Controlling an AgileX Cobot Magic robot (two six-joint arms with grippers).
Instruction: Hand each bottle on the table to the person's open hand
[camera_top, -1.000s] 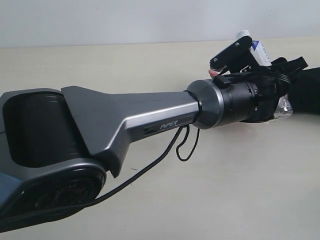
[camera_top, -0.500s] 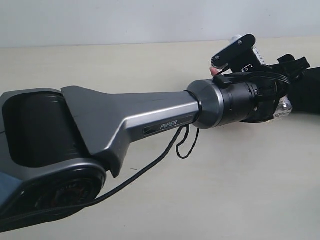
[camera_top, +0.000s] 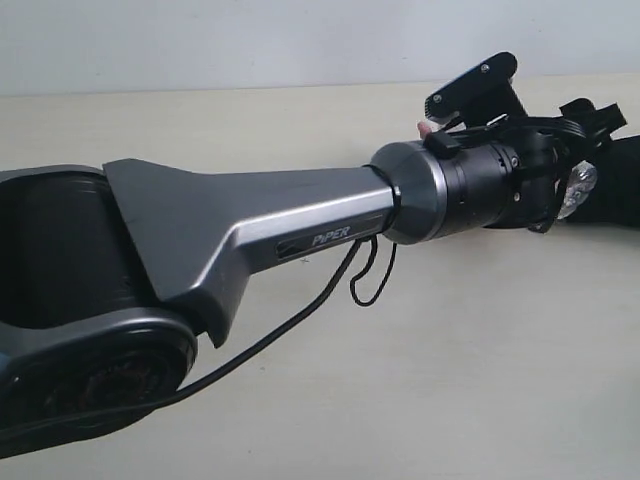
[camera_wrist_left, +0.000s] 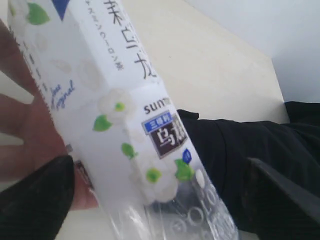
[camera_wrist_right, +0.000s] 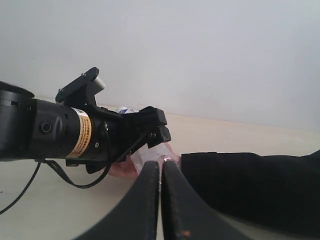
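A clear bottle (camera_wrist_left: 120, 115) with a white label and dark print lies across the person's open hand (camera_wrist_left: 30, 130). My left gripper (camera_wrist_left: 157, 165) is open, with one finger on each side of the bottle. In the exterior view my left gripper (camera_top: 585, 140) is at the far right, with the bottle's clear base (camera_top: 578, 188) showing below it and a fingertip of the hand (camera_top: 424, 128) beyond the wrist. The right wrist view shows the bottle (camera_wrist_right: 145, 154) on the hand (camera_wrist_right: 122, 170), and my right gripper (camera_wrist_right: 160, 165) shut and empty in front of them. The other bottles are out of view.
The person's black sleeve (camera_top: 620, 190) lies on the table (camera_top: 480, 380) at the right edge. My left arm (camera_top: 260, 230) spans most of the exterior view, with a black cable loop (camera_top: 368, 285) hanging under it. A pale wall (camera_top: 250, 40) stands behind the table.
My left wrist has lifted and turned a little. The bottle's white cap and label, seen above the wrist before, are now hidden behind it. The clear base sits higher.
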